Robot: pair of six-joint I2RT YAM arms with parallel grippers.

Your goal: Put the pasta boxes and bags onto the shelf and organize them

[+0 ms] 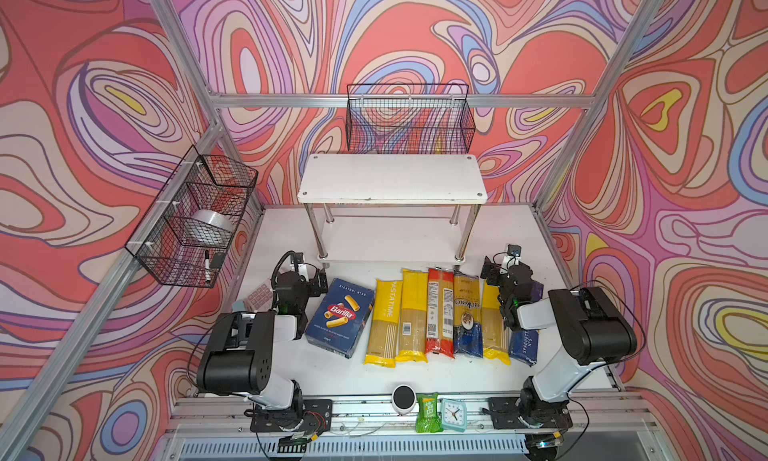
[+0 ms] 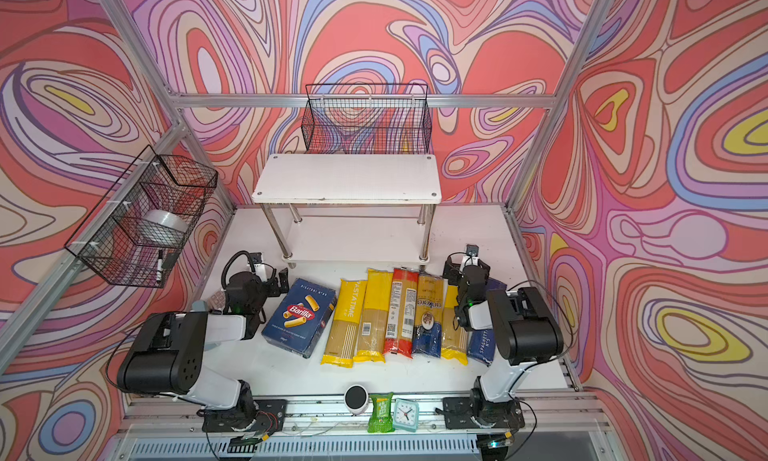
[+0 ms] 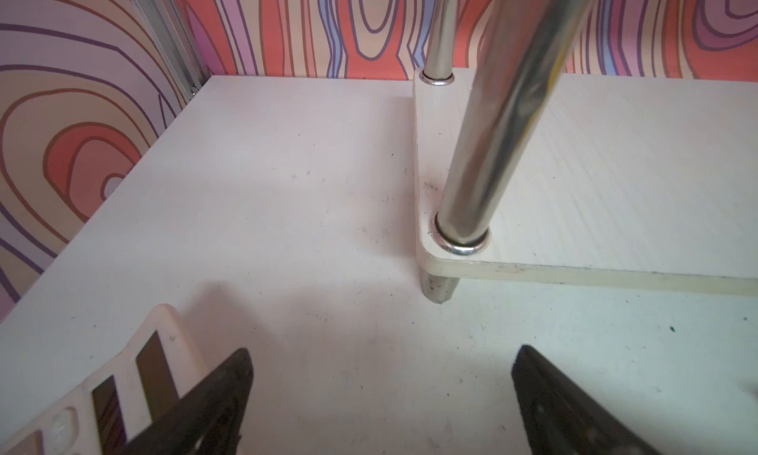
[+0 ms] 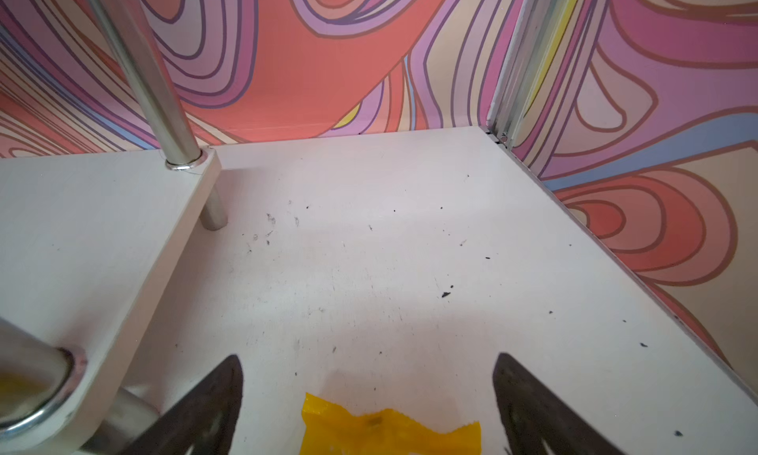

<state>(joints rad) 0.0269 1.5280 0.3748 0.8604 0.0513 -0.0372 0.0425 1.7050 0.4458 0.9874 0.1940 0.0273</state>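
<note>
A white two-tier shelf on chrome tube legs (image 1: pixel 390 180) stands at the back of the white tabletop (image 1: pixel 415 376). In front of the shelf's lower board, a row lies flat on the tabletop. From the shelf's left end to its right it holds a wide dark blue cardboard rigatoni box (image 1: pixel 340 315), two clear yellow-ended spaghetti bags (image 1: pixel 384 322) (image 1: pixel 413 313), a red-ended bag (image 1: pixel 440 309), a gold and dark blue bag (image 1: pixel 467 313), a third yellow-ended bag (image 1: pixel 492 330) and a long narrow dark blue spaghetti box (image 1: pixel 527 346), which is partly hidden under the right arm. The left gripper (image 3: pixel 381 354) hangs just before the shelf's front left leg, its black fingers spread wide over the tabletop. The right gripper (image 4: pixel 368 358) hangs off the shelf's front right corner, fingers equally spread, above the third yellow-ended bag's end.
</note>
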